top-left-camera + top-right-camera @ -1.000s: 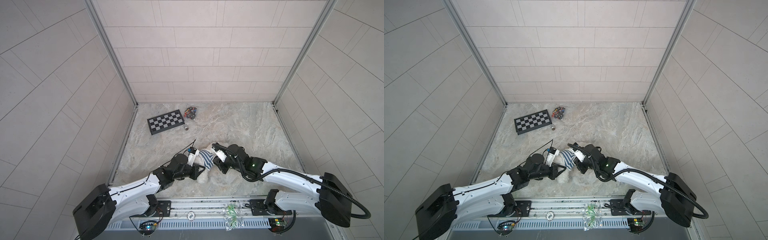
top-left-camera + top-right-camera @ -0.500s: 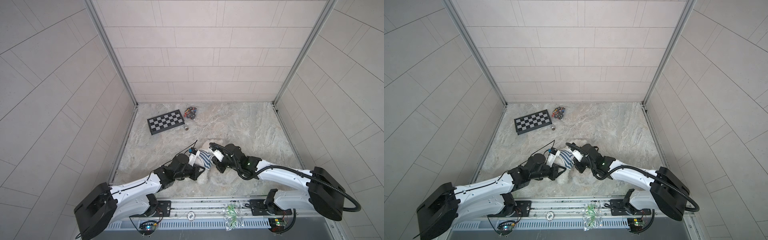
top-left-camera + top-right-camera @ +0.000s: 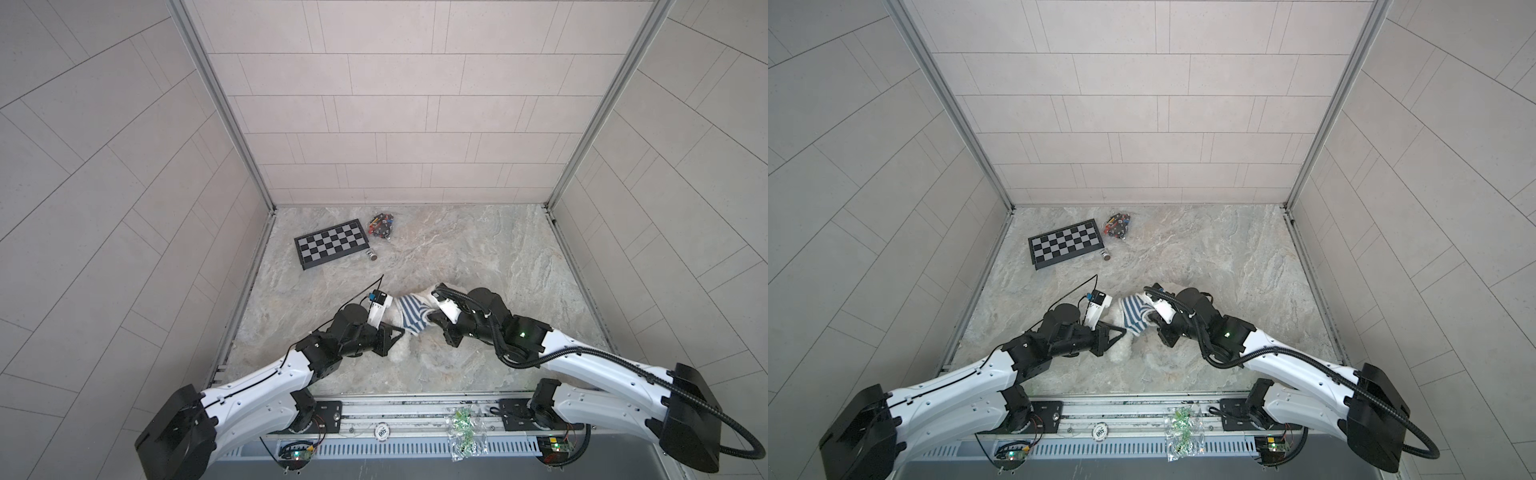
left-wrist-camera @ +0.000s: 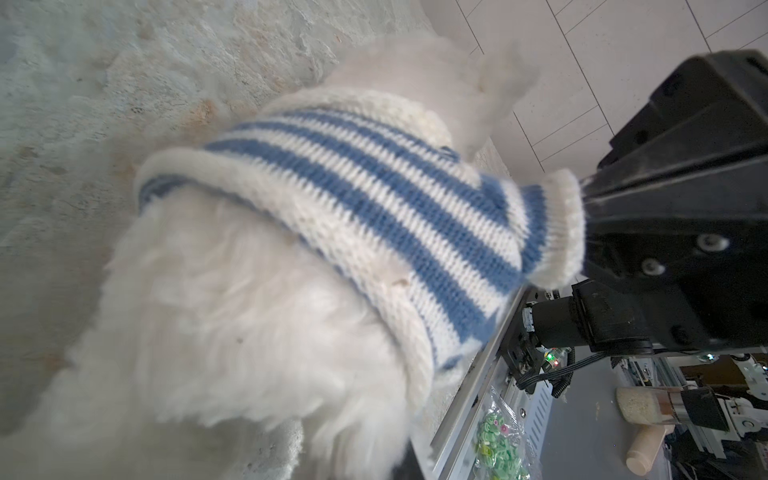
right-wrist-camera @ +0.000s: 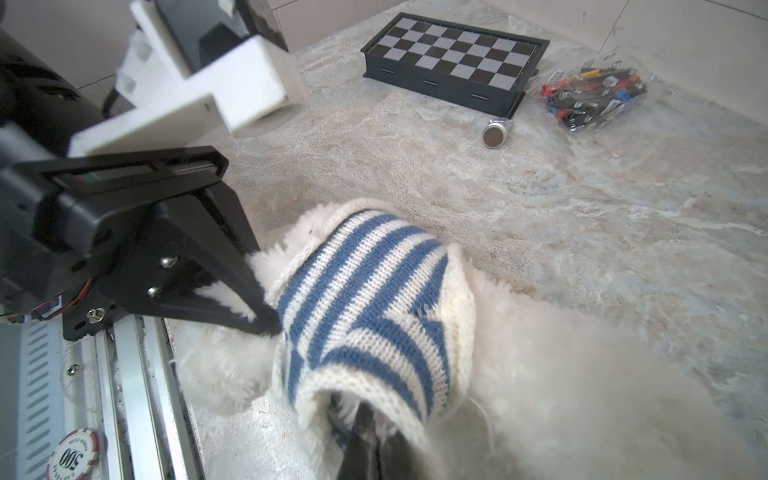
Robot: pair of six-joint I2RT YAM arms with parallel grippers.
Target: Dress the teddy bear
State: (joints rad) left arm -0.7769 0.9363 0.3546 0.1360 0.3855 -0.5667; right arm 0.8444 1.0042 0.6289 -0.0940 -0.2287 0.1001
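Marbled grey tabletop [image 3: 478, 257] here: far back on the left lies a flat chessboard [image 3: 331, 249], a clear bag [image 3: 382, 225] of colourful bits just beside its corner, and a small metal cylinder [image 3: 371, 255] close by. Nearer the front, the white teddy bear [image 5: 582, 374] lies on the surface.

Our fluffy white teddy bear [image 5: 582, 374], lying on the table [image 5: 582, 187], blue-and-white striped sweater [image 5: 374, 299] partway over its body.

The right pincer [image 5: 365, 432] is closed inside the striped sweater [image 5: 365, 299] on the teddy bear [image 5: 582, 374].
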